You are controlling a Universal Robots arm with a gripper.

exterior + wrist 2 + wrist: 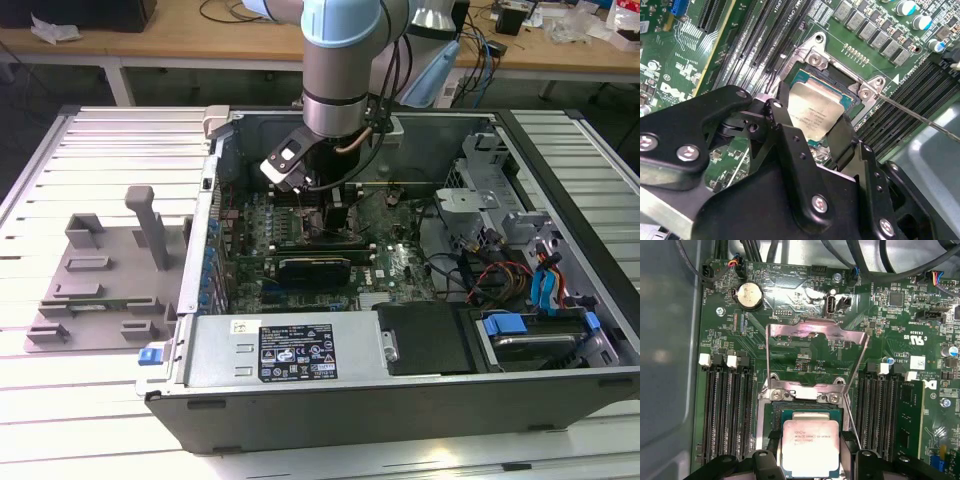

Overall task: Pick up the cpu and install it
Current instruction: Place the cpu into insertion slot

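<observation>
— Can you make out the cpu [816,111] from over there?
— Not in the exterior view; the arm [340,80] stands right in front of it.
— And closer in?
— In the second wrist view the gripper [811,117] covers the chip's near corners, and in the first wrist view the picture's edge cuts off its near side.
— Seated in the socket [810,414], then?
— Can't tell whether it's seated or just above. The print on its lid is too small to read.
</observation>
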